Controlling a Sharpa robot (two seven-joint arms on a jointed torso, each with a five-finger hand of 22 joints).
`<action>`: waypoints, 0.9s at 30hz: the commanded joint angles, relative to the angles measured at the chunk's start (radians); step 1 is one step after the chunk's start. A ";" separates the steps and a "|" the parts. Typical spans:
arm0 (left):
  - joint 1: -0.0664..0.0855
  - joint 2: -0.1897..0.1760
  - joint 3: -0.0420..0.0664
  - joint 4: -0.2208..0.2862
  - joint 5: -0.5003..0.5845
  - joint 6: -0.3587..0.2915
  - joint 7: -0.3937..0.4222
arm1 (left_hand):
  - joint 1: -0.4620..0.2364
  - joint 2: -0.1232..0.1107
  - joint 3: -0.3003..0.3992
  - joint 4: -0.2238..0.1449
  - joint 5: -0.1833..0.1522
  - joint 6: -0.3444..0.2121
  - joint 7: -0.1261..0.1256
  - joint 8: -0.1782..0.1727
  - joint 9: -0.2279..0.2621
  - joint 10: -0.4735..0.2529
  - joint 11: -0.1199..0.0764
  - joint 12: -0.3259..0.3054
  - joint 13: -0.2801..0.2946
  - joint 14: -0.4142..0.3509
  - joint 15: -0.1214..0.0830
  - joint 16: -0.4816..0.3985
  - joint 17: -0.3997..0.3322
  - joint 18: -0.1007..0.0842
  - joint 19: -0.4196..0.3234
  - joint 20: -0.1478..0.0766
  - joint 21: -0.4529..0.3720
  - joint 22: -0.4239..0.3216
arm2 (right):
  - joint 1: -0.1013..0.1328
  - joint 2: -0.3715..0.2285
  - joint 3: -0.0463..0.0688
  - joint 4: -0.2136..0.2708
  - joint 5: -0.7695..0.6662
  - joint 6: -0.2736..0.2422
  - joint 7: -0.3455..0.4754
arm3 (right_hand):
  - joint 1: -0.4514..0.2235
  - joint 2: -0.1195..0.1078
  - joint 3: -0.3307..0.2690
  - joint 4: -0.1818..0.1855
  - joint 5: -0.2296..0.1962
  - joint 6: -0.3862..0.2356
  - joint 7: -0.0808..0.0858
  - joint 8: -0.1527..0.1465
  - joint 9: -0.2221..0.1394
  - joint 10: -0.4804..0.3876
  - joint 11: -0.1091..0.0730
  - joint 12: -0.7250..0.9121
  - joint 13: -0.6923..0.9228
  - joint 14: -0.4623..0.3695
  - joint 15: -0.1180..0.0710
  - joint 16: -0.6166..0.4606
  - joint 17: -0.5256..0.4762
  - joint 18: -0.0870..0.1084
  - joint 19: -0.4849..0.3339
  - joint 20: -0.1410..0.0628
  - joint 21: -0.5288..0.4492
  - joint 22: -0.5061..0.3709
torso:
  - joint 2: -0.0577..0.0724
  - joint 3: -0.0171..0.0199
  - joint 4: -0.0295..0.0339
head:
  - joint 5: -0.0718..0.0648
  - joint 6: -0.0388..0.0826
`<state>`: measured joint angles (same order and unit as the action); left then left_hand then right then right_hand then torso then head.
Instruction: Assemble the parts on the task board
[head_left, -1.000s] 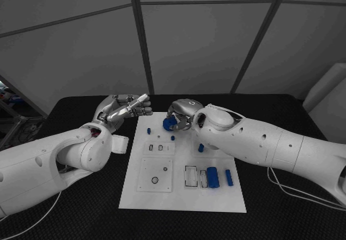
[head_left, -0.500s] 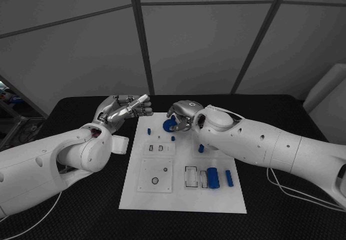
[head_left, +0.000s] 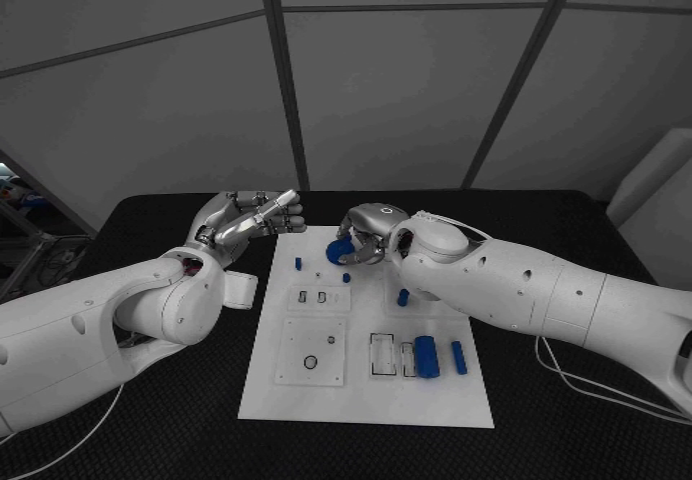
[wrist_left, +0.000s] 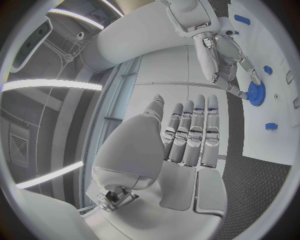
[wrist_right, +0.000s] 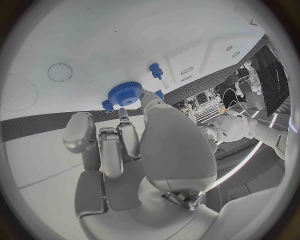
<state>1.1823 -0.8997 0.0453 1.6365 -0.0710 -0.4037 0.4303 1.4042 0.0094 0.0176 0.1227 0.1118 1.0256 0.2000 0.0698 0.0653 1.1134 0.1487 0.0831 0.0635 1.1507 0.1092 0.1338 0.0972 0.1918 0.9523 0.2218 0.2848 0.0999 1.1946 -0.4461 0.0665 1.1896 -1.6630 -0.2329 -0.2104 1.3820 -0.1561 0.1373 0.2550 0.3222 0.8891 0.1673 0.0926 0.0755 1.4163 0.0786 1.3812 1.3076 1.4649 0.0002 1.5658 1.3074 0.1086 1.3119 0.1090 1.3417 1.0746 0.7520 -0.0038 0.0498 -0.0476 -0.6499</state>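
Observation:
The white task board (head_left: 364, 395) lies in the middle of the black table. At its far end my right hand (head_left: 369, 230) reaches down and pinches a blue gear (head_left: 340, 251) that sits at the board's surface. The right wrist view shows the thumb and a finger on the rim of the gear (wrist_right: 125, 93). My left hand (head_left: 254, 216) hovers above the table off the board's far left corner, fingers straight, holding nothing. The left wrist view shows the left hand (wrist_left: 187, 145), with the gear (wrist_left: 256, 92) under my right hand (wrist_left: 226, 52).
Small blue pegs (head_left: 299, 263) (head_left: 346, 276) (head_left: 402, 296) stand on the board's far half. A thick blue cylinder (head_left: 427, 355) and a thinner one (head_left: 457, 356) lie near the right edge, beside empty slots (head_left: 382, 353). Grey wall panels rise behind the table.
My right hand has shifted slightly to the right over the gear. The left hand has stayed where it was.

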 joint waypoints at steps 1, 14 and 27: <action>0.002 0.000 0.001 0.001 -0.002 0.011 0.004 | 0.001 -0.001 0.000 -0.003 -0.003 0.001 0.005 -0.007 -0.001 0.001 0.003 -0.003 0.001 0.004 -0.001 -0.005 0.001 -0.008 0.004 0.000 -0.005 -0.001 | 0.002 -0.007 0.000 0.009 0.016 -0.007 0.003 | -0.015 0.005 0.001 0.011 0.019 0.013 0.000 0.005 0.001 0.005 0.003 0.007 0.051 0.106 0.008 0.005 0.263 -0.012 0.001 0.006 0.001 0.002 | 0.000 0.0002 -0.0006 | 0.000 0.000; 0.002 -0.011 0.001 -0.008 -0.002 0.011 0.004 | 0.000 -0.001 0.000 -0.004 -0.004 0.001 0.005 -0.007 -0.001 0.001 0.003 -0.004 0.001 0.005 -0.001 -0.006 0.002 -0.008 0.004 0.000 -0.006 -0.001 | 0.004 -0.246 0.002 0.181 0.392 -0.211 0.224 | 0.019 0.008 0.018 -0.028 -0.003 0.050 -0.005 0.007 -0.003 0.003 -0.003 0.006 0.050 0.097 0.003 -0.008 0.228 -0.003 -0.027 0.001 -0.023 -0.045 | -0.003 0.0062 -0.0206 | -0.002 0.014; 0.001 -0.005 0.000 -0.033 0.007 0.018 0.005 | 0.000 -0.001 0.000 -0.004 -0.004 0.001 0.005 -0.007 -0.001 0.001 0.003 -0.004 0.001 0.005 -0.001 -0.006 0.002 -0.008 0.004 0.000 -0.006 -0.001 | 0.003 -0.436 0.001 0.203 0.574 -0.130 0.311 | 0.066 -0.002 0.000 -0.076 0.018 0.060 -0.008 -0.001 -0.007 -0.038 -0.007 -0.044 -0.002 0.082 -0.002 -0.034 0.170 0.012 -0.076 -0.003 -0.075 -0.130 | -0.003 0.0183 -0.0388 | -0.023 0.027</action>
<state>1.1820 -0.9056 0.0448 1.6040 -0.0683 -0.4011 0.4296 1.4042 0.0094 0.0177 0.1227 0.1118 1.0256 0.2001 0.0698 0.0653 1.1134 0.1487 0.0832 0.0635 1.1507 0.1092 0.1338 0.0980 0.1918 0.9522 0.2218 0.2848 0.1000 1.1967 -0.8792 0.0667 1.3938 -1.1659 -0.3867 0.0485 1.4370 -0.1577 0.1367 0.1849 0.3340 0.9500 0.1573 0.0965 0.0696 1.3869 0.0722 1.3420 1.3067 1.4649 0.0002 1.5354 1.3073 0.1085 1.2414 0.1066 1.2720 0.9459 0.7487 0.0114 0.0140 -0.0655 -0.6249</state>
